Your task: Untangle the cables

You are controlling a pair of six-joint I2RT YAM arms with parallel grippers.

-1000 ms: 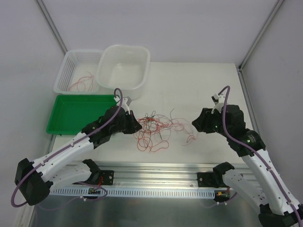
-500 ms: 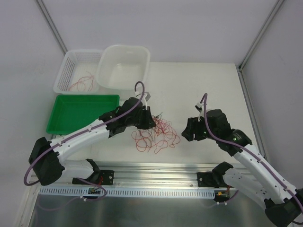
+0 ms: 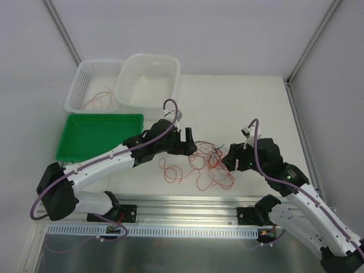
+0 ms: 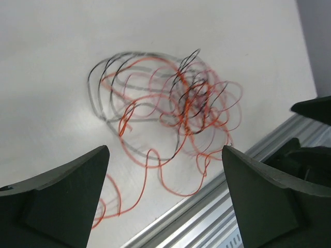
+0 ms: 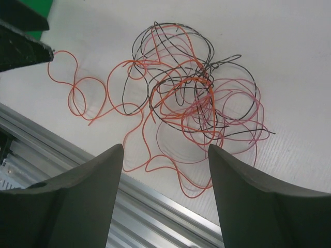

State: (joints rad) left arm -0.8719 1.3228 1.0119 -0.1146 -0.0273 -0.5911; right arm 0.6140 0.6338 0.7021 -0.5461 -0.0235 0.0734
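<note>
Showing the bench point(image 3: 250, 102) from its near edge outward. Just beyond the metal rail point(image 3: 187, 206) at the front, the cables point(image 3: 211, 162) lie flat in one loose knot of red, orange and black strands, a little right of centre. A few orange loops point(image 3: 172, 170) trail free to the left.

The right claw point(image 3: 232, 159) hangs at the right edge of the knot and the left claw point(image 3: 185, 139) at its far left edge, so the tangle sits between the two. In the left wrist view the left claw point(image 4: 165, 155) is spread wide with nothing in it, and the knot point(image 4: 170, 108) is on the bench ahead of its fingers point(image 4: 57, 206). The right wrist view shows the same for the right claw point(image 5: 165, 147): wide apart, empty, with the knot point(image 5: 191, 98) beyond its fingers point(image 5: 258, 201) and no strand touching them.

This flanking stance probably lets each arm take a different strand and draw it outward, away from the other arm. The dense crossings at the centre look likely to drag along as a clump, so a trailing loop seems the easier first pick.

Farther back on the left lies a green tray point(image 3: 74, 151). Beyond it stands a white basket point(image 3: 77, 85) holding a few red strands point(image 3: 98, 102), which suggests freed cables go there. A white tub point(image 3: 170, 71) stands just beside the basket.
</note>
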